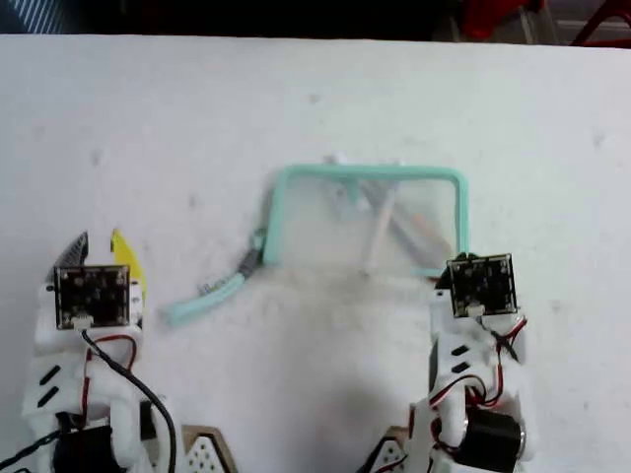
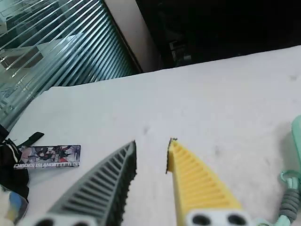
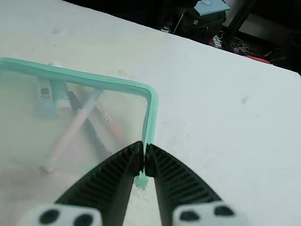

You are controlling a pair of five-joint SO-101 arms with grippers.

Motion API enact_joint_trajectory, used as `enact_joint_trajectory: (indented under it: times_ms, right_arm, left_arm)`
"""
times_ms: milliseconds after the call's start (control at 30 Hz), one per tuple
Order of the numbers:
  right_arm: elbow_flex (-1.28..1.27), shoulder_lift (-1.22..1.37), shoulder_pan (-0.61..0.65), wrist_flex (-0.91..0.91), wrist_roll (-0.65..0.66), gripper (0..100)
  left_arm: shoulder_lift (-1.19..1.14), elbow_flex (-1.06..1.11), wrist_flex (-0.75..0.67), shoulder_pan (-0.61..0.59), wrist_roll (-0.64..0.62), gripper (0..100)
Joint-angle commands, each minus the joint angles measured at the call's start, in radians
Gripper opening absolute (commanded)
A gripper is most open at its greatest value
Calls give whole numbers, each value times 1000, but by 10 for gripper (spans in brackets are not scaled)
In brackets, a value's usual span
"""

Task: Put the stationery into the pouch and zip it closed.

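The pouch point(image 1: 365, 222) lay flat around the middle of the bench point(image 1: 296, 99), a little toward the right edge. It was see-through, with green trim point(image 1: 365, 173) running along its far side and down both short sides. The stationery point(image 1: 380, 229) was already inside, showing through the clear wall. In the right wrist view a pale pen point(image 3: 70, 134) sat slanted across a dark pen point(image 3: 89, 129), with an orange-tinted stick point(image 3: 110, 123) close beside them and a small blue-and-white piece point(image 3: 45, 100) up by the far trim.

Down at the pouch's near right corner sat the right gripper point(image 3: 143, 147), black jaws pressed together and pinching the green trim right where it ended. A small green tab point(image 3: 141, 180) poked out just beneath the closed tips. How far the zip was drawn along the near side could not be told.

Over toward the near left corner of the bench was the left gripper point(image 1: 97, 239), one grey finger point(image 2: 110, 176) and one yellow finger point(image 2: 197, 181), jaws spread and nothing between them but bare bench. It stood apart from the pouch.

A green strap point(image 1: 202, 293) trailed from the pouch's near left corner across the bench toward the left gripper, its end lying just beside the yellow finger. A printed card point(image 2: 47, 156) lay on the bench next to a black object point(image 2: 11, 162).
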State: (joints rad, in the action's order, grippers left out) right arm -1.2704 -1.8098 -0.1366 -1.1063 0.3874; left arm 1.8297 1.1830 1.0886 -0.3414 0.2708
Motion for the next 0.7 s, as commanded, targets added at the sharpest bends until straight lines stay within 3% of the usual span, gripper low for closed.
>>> enact_joint_trajectory:
  times_ms: [0, 167, 300, 467, 667]
  right_arm:
    - [31, 10, -4, 24, 11, 22]
    - [54, 16, 70, -15, 11, 22]
    - [178, 19, 163, -108, 15, 26]
    - [229, 54, 242, -107, 161, 120]
    - [410, 302, 257, -114, 110, 118]
  left_arm:
    - [-4, -5, 12, 10, -15, 128]
    - [-4, -11, 32, 10, -15, 126]
    - [-42, -135, 86, 10, -20, 126]
    - [-320, -436, 195, 15, -57, 128]
    - [-605, -473, 245, 81, -57, 124]
